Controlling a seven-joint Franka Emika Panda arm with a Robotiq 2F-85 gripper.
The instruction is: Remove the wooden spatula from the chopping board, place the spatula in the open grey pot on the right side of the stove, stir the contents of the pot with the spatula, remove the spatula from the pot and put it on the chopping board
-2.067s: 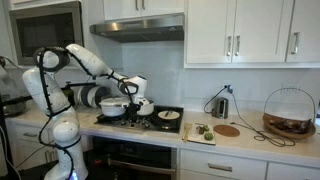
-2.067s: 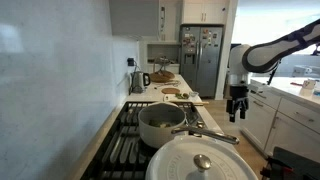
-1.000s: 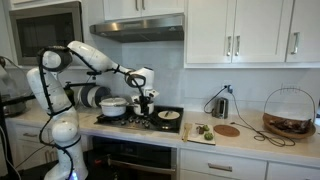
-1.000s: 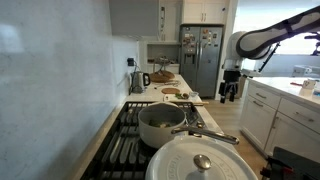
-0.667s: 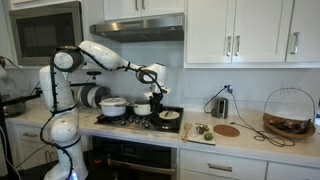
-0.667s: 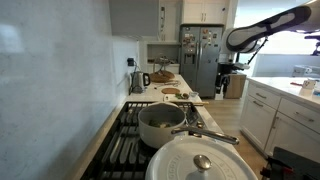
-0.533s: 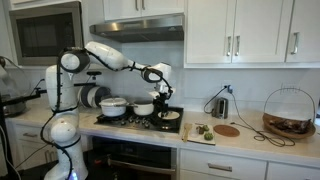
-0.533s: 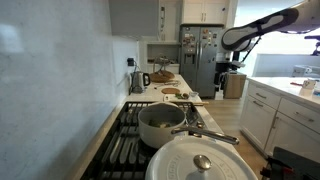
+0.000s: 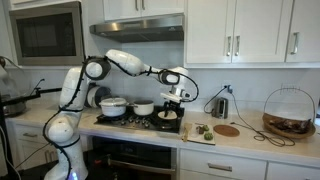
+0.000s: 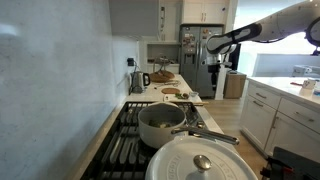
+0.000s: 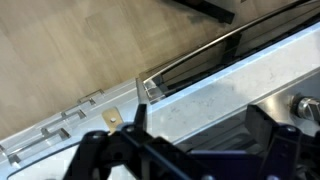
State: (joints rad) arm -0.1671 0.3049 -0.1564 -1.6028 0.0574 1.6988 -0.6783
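Spatula visible at left edge of chopping board (image 9: 192,138). Gripper (image 9: 173,102) hung over stove (image 9: 120,123) front edge, jaws wide, empty. Risk: descending early, clipping pale round lid short of board.

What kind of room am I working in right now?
Most likely a home kitchen. A black gas stove is set into the counter, white wall cabinets flank a steel range hood, and a tall stainless steel fridge stands at the far end.
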